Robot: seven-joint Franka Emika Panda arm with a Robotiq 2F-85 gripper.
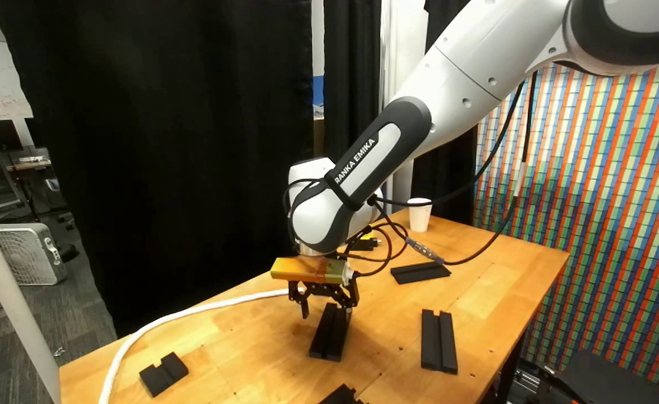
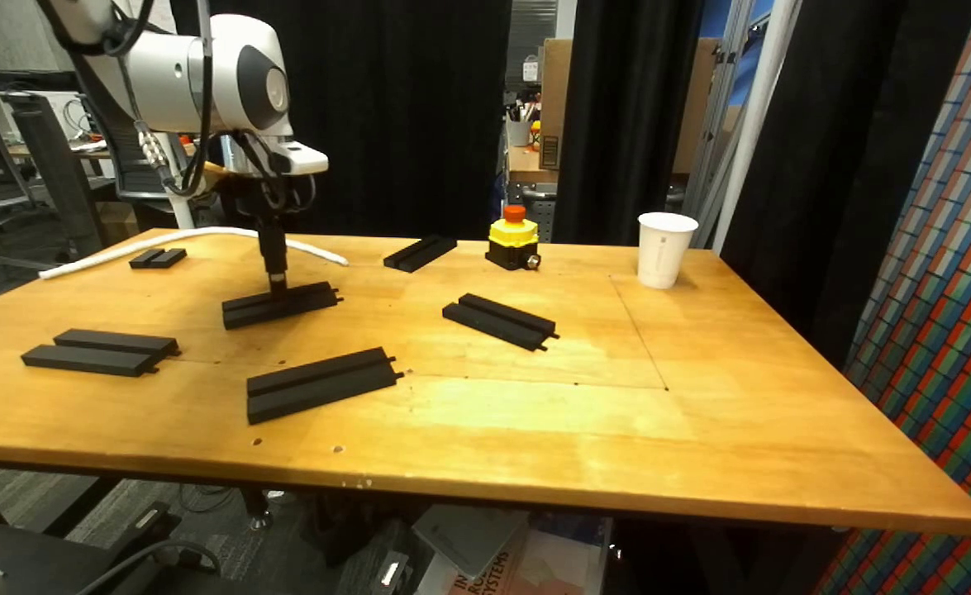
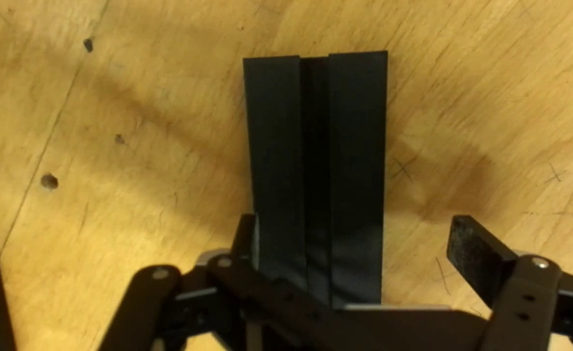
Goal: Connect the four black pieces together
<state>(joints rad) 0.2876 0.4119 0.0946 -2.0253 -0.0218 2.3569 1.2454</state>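
A grooved black bar (image 3: 318, 170), one of four meant for joining, lies flat on the bench (image 2: 535, 430) under our tool (image 3: 354, 234), whose jaws straddle it, spread wide and gripping nothing; one finger (image 3: 244, 239) stands at its edge, touching or just beside, we cannot tell which, the other clear of it. In an exterior view, a second bar (image 2: 321, 385) and a third bar (image 2: 95, 358) lie near it, a fourth bar (image 2: 499, 321) past its pronged end, all unconnected, a white cup (image 2: 665, 252) well apart. We judge the step in hand to be lining up a grasp; next calls for centring on the bar, then closing.
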